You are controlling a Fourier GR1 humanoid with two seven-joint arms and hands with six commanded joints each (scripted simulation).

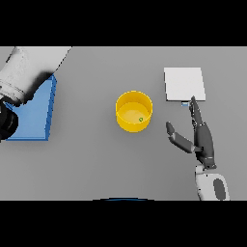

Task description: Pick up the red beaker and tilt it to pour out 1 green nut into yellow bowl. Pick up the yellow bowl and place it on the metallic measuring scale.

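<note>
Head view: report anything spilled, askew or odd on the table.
Nothing looks spilled. The yellow bowl stands upright with one green nut inside. The scale lies flat, bare. One oddity: no red beaker shows. The right hand is open between bowl and scale; the left hand sits at the left edge by a blue tray.

— What is seen at the middle of the grey table [96,159]?
— A yellow bowl [134,111] with one green nut [141,119] inside.
— And to the right?
— The right hand [201,137], fingers straight and thumb spread, is held below the metallic scale [184,84]; a blue tray [34,116] and the left hand [7,120] are seen far left.
</note>
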